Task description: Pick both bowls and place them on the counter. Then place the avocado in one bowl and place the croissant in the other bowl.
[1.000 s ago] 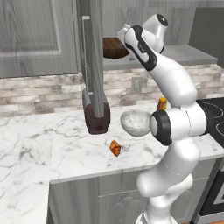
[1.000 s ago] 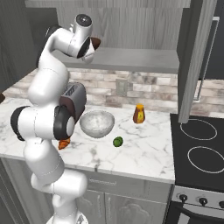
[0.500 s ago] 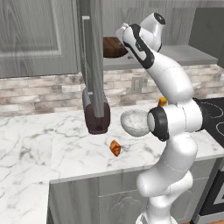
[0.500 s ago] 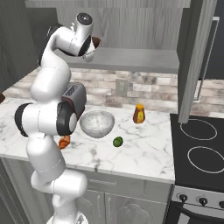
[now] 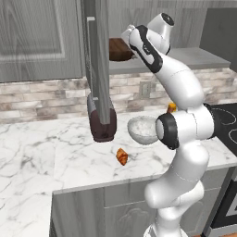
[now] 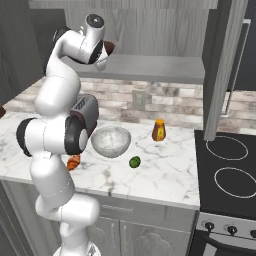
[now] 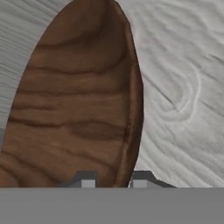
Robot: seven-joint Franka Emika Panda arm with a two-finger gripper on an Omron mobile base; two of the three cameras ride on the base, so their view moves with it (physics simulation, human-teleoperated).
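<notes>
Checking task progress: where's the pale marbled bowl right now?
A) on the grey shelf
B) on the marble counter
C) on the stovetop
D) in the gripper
B: the pale marbled bowl sits on the white marble counter with the avocado beside it, while the gripper is up at the shelf, its fingers astride the rim of the dark wooden bowl.
</notes>
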